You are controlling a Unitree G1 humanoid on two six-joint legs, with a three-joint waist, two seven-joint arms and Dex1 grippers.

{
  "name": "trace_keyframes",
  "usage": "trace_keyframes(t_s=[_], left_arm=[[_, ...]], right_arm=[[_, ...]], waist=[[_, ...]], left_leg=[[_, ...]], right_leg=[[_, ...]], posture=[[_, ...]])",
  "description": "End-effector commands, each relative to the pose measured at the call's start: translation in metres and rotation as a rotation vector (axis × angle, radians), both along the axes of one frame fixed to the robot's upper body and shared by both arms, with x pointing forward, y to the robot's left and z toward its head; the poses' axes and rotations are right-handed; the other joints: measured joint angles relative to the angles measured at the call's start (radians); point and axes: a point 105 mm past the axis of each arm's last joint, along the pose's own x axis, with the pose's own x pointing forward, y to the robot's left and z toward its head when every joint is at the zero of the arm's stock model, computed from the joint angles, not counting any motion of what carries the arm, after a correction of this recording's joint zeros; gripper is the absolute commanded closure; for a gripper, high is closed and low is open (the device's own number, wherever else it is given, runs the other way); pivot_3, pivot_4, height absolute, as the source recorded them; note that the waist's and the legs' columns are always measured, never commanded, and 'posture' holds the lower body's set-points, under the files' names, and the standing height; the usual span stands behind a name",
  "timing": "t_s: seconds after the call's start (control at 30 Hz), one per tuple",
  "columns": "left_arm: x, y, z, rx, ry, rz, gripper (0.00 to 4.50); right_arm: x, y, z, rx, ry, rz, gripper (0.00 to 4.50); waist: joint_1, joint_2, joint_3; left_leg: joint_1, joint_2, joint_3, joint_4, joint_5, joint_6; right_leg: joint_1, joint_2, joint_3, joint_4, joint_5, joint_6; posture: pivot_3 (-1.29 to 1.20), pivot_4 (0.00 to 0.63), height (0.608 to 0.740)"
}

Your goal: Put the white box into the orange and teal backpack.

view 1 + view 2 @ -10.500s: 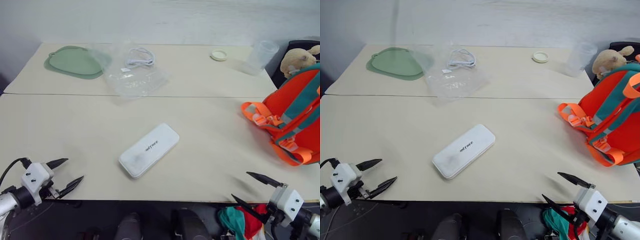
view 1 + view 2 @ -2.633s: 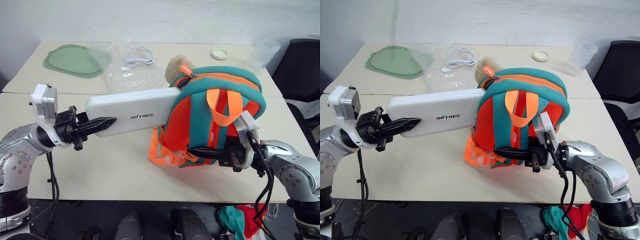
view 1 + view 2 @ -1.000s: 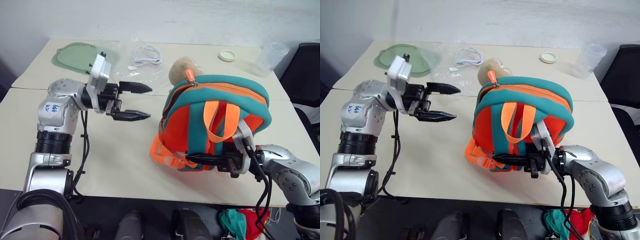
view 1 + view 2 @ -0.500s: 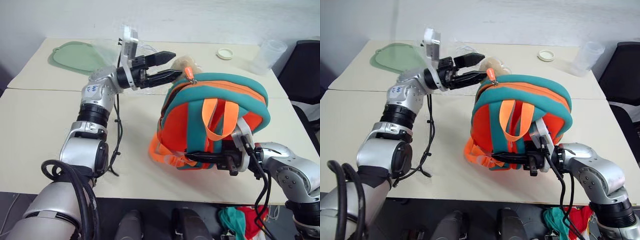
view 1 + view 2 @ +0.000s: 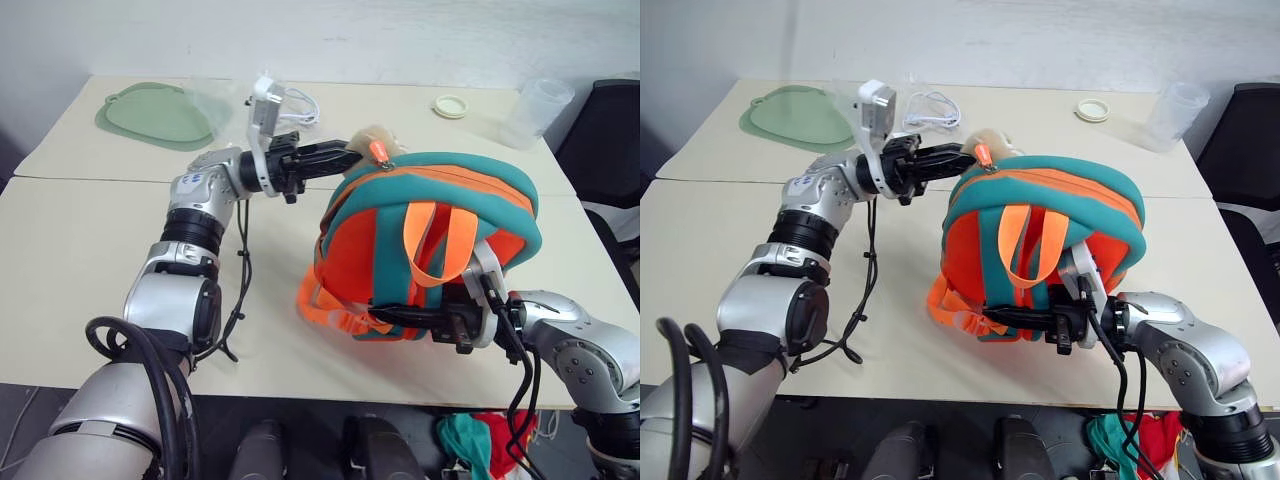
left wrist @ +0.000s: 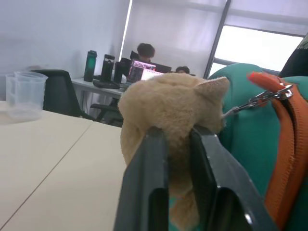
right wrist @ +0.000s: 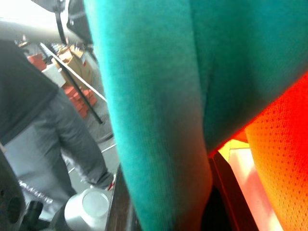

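Since the frame half a second back, my left gripper (image 5: 342, 155) has gone from spread jaws beside the tan plush toy (image 5: 367, 137) to jaws clamped on it; the left wrist view shows both fingers (image 6: 149, 187) pinching the toy's underside. My right gripper (image 5: 388, 314) is clamped on a band of teal trim (image 7: 154, 120) at the lower front of the orange and teal backpack (image 5: 430, 240), holding the bag upright on the table (image 5: 80, 250). The white box, which 2.6 s ago was entering the bag's left side lengthwise, is by my judgement now inside the backpack; its present long axis cannot be determined. The governing relation is at the bag's upper left corner: the toy sits against the teal rim just beside the orange zipper pull (image 5: 380, 150), on the far side of the bag from me, between my left fingers. My left arm is the nearer to that corner; my right is occupied low on the front. Any coming move there, I judge, falls to the left arm, with the box lying below and to the right of its fingers.
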Motion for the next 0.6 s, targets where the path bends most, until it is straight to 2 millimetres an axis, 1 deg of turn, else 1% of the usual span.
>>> trace_keyframes(t_s=[0.03, 0.1, 0.17, 0.27, 0.3, 0.33, 0.4, 0.47, 0.5, 0.53, 0.6], left_arm=[[0.008, 0.029, 0.022, -0.028, -0.151, 0.193, 4.50], [0.008, 0.049, 0.023, 0.004, -0.174, 0.266, 4.50], [0.005, 0.069, 0.018, 0.065, -0.188, 0.326, 4.50], [-0.003, 0.099, 0.012, 0.106, -0.123, 0.410, 4.50], [-0.007, 0.106, 0.008, 0.127, -0.108, 0.423, 4.50], [-0.011, 0.110, 0.003, 0.151, -0.095, 0.431, 4.50], [-0.021, 0.115, -0.013, 0.228, -0.039, 0.429, 4.50], [-0.035, 0.118, -0.045, 0.388, 0.010, 0.397, 4.50], [-0.040, 0.118, -0.054, 0.430, 0.026, 0.386, 4.50], [-0.047, 0.114, -0.071, 0.489, 0.057, 0.362, 4.50], [-0.054, 0.106, -0.089, 0.541, 0.063, 0.340, 4.50]], right_arm=[[0.002, -0.001, 0.014, 0.049, -0.095, -0.053, 4.44], [0.007, -0.003, 0.017, 0.080, -0.125, -0.104, 4.44], [0.013, -0.006, 0.019, 0.104, -0.150, -0.154, 4.44], [0.019, -0.010, 0.022, 0.149, -0.174, -0.230, 4.44], [0.020, -0.011, 0.022, 0.161, -0.173, -0.248, 4.44], [0.021, -0.012, 0.022, 0.168, -0.170, -0.260, 4.44], [0.023, -0.013, 0.022, 0.180, -0.172, -0.285, 4.44], [0.023, -0.013, 0.019, 0.198, -0.161, -0.304, 4.44], [0.023, -0.012, 0.018, 0.202, -0.158, -0.309, 4.44], [0.022, -0.011, 0.015, 0.208, -0.150, -0.315, 4.44], [0.022, -0.008, 0.012, 0.215, -0.143, -0.324, 4.44]], waist=[[-0.001, 0.000, 0.000], [-0.003, 0.000, 0.000], [-0.010, 0.000, 0.000], [-0.012, 0.000, 0.000], [-0.013, 0.000, 0.000], [-0.013, 0.000, 0.000], [-0.012, 0.000, 0.000], [-0.012, 0.000, 0.000], [-0.013, 0.000, 0.000], [-0.012, 0.000, 0.000], [-0.012, 0.000, 0.000]], left_leg=[[0.000, 0.000, 0.000, 0.000, 0.000, 0.000], [0.000, 0.000, 0.001, 0.000, 0.000, 0.000], [0.000, 0.000, 0.002, 0.000, 0.000, 0.000], [0.000, 0.000, 0.002, -0.001, 0.001, -0.001], [0.000, 0.000, 0.002, 0.000, 0.001, -0.001], [0.000, 0.000, 0.002, 0.000, 0.001, -0.001], [0.000, 0.000, 0.001, 0.000, 0.001, 0.000], [0.000, 0.000, 0.001, 0.000, 0.001, 0.000], [0.000, 0.000, 0.001, 0.000, 0.001, 0.000], [0.001, 0.000, 0.001, -0.001, 0.001, 0.000], [0.001, 0.000, 0.001, -0.001, 0.001, 0.000]], right_leg=[[0.000, 0.000, 0.000, 0.000, 0.000, 0.000], [-0.001, 0.000, 0.001, 0.000, 0.000, 0.000], [-0.002, 0.000, 0.003, 0.002, 0.000, 0.000], [-0.002, 0.000, 0.007, 0.004, 0.000, 0.000], [-0.002, 0.000, 0.007, 0.004, 0.000, 0.000], [-0.002, -0.001, 0.010, 0.005, 0.000, 0.000], [-0.002, -0.001, 0.011, 0.005, 0.000, 0.000], [-0.002, -0.002, 0.011, 0.005, 0.000, 0.000], [-0.002, -0.001, 0.011, 0.004, 0.000, 0.000], [-0.001, -0.002, 0.012, 0.005, 0.000, -0.001], [-0.001, -0.001, 0.011, 0.005, 0.000, -0.001]], posture=[[0.00, 0.150, 0.740], [0.00, 0.150, 0.740], [0.00, 0.150, 0.740], [0.00, 0.150, 0.740], [0.00, 0.150, 0.740], [0.00, 0.150, 0.740], [0.00, 0.150, 0.740], [0.00, 0.150, 0.740], [0.00, 0.150, 0.740], [0.00, 0.150, 0.740], [0.00, 0.150, 0.740]])
